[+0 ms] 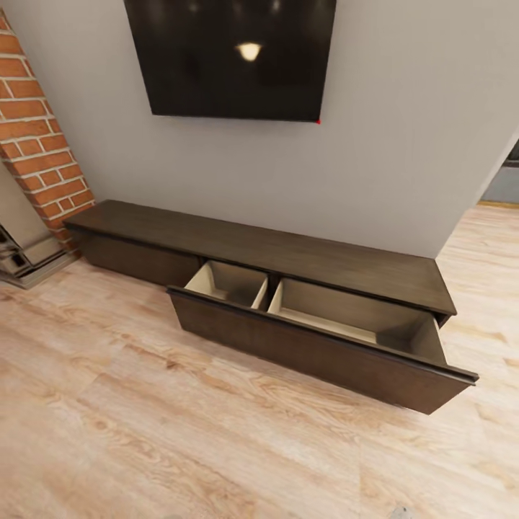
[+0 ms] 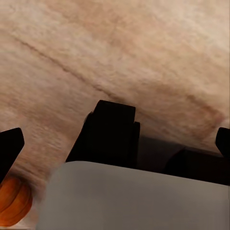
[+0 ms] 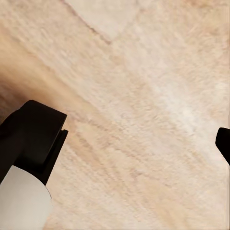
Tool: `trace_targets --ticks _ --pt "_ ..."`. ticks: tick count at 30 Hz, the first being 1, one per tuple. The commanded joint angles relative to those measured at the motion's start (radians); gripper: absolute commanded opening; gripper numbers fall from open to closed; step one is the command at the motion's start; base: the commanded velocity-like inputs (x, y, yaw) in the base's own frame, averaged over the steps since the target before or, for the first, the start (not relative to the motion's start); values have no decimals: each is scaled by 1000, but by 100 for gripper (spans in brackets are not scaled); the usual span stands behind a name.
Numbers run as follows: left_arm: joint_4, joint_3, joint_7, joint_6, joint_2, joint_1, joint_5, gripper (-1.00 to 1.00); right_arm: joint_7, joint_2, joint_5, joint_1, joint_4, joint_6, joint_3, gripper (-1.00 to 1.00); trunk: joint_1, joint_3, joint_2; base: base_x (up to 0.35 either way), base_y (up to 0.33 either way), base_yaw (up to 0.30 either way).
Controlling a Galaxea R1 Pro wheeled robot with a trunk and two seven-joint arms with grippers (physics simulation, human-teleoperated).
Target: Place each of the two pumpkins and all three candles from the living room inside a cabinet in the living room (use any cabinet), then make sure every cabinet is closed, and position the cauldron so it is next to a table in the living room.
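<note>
Cabinet (image 1: 288, 267): drawer (image 1: 324, 324) open; we see nothing stored. Pumpkin (image 2: 13, 201): on floor (image 1: 144, 432). Both grippers (image 2: 115, 143) (image 3: 129, 143): spread wide, empty. We judge everything pending.

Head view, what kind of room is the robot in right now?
Most likely a living room: a dark flat screen hangs on the grey wall above a long, low dark wood cabinet with its wide drawer pulled open, beside a brick column, on a wood-plank floor.
</note>
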Motion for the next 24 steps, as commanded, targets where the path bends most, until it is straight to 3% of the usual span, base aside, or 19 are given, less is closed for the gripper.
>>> trace_targets --ticks 1,24 --pt "0 0 0 -1 0 0 0 100 0 0 0 0 0 0 0 100 0 0 0 0 0 289" --pt "0 0 0 -2 1 0 0 100 1 -2 0 3 0 0 0 100 0 0 0 0 0 289"
